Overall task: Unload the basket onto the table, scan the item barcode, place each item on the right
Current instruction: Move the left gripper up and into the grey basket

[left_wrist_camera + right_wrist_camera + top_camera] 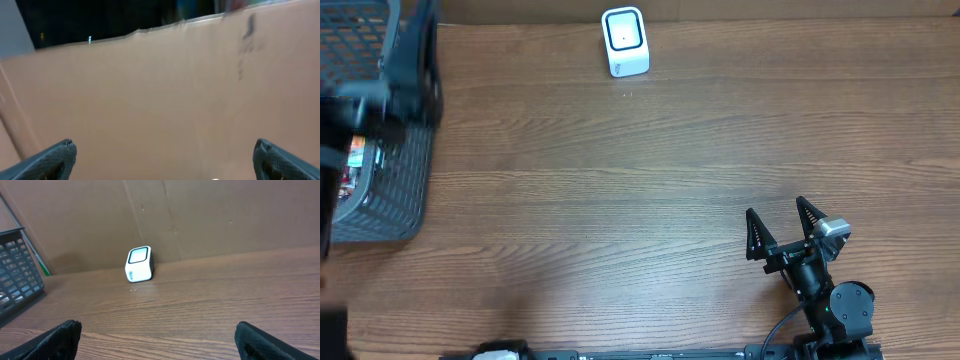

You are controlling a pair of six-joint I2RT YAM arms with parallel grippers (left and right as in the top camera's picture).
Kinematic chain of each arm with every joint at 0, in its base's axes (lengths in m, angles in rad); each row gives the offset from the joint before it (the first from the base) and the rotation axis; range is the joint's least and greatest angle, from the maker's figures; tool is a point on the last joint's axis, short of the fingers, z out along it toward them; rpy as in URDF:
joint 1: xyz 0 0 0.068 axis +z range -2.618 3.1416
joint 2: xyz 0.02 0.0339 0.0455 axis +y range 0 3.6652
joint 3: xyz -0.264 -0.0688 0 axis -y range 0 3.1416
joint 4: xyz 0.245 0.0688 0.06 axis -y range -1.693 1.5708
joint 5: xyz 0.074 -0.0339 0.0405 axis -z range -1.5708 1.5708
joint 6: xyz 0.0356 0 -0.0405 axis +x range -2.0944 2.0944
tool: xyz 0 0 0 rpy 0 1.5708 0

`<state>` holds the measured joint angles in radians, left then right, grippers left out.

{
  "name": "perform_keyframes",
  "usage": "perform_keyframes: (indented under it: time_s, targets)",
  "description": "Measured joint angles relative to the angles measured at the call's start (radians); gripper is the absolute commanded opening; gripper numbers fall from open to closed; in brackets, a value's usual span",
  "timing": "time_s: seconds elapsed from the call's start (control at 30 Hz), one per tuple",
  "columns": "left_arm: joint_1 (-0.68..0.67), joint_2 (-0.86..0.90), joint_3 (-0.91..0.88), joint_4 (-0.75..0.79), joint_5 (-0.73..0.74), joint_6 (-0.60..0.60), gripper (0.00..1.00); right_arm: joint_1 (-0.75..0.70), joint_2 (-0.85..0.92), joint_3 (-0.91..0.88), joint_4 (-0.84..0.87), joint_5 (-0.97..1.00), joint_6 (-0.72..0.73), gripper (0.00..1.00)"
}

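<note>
Both left gripper and right gripper gape wide, empty
White boxy scanner, dark window, sits well ahead of the right one.

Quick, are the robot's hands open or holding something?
Left hand: open, holding nothing.
Right hand: open, holding nothing.

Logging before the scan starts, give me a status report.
Left gripper open high above table, empty. Right gripper open, empty. Scanner unobstructed.
</note>
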<state>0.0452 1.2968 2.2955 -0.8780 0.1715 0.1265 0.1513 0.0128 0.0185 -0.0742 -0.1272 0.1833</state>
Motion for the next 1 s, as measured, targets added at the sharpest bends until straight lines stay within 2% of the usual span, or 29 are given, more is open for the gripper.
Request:
perform_keyframes:
  time_s: [0.13,0.37,1.0]
  targets:
    - [0.001,0.152,0.089,-0.114,-0.060,0.010,1.00,0.000,0.000,0.000,0.000,0.000,0.000,1.00]
    - [0.056,0.337,0.092,-0.232,-0.147,0.035,1.00,0.000,0.000,0.000,0.000,0.000,0.000,1.00]
    - [0.447,0.504,0.092,-0.331,-0.214,0.035,1.00,0.000,0.000,0.000,0.000,0.000,0.000,1.00]
